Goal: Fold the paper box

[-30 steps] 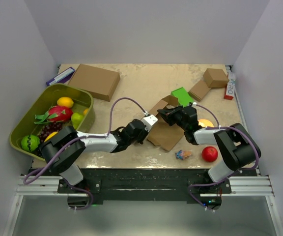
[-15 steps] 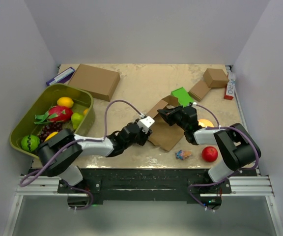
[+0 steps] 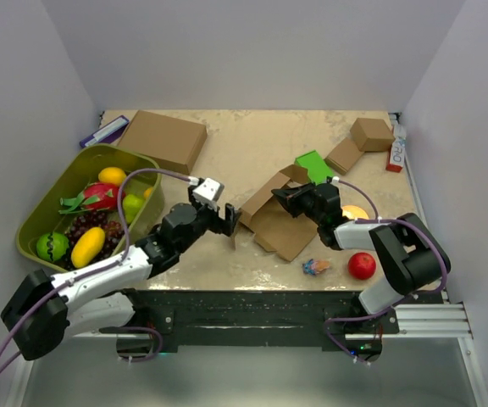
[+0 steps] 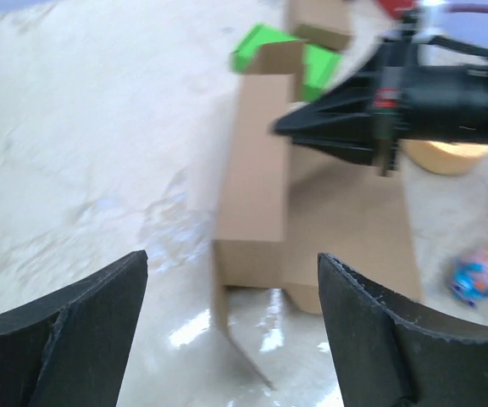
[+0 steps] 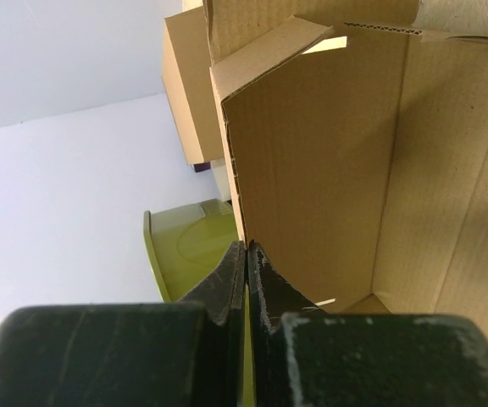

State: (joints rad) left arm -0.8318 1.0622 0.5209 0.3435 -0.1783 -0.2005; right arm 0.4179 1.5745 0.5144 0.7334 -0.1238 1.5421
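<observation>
The paper box [image 3: 280, 222] lies half-formed in the middle of the table, its left long wall [image 4: 252, 178] standing upright. A loose end flap [image 4: 240, 339] hangs at its near corner. My right gripper [image 3: 280, 196] is shut, pinching the top edge of that upright wall; in the right wrist view the cardboard edge [image 5: 234, 182] runs down into the closed tips of the right gripper [image 5: 246, 248]. My left gripper [image 3: 228, 222] stands open just left of the box, apart from it. Nothing lies between the fingers of the left gripper [image 4: 231, 280].
A green bowl [image 3: 36, 216] of fruit sits at the left. A larger brown box [image 3: 163, 138] lies at the back left, a small brown box [image 3: 371, 133] at the back right. A green block [image 3: 314, 164], a red apple [image 3: 362, 265] and a small toy [image 3: 316, 267] lie round the paper box.
My left gripper has opened, let go of the box's near-left side and drawn back to the left. The right gripper has stayed shut in place.
</observation>
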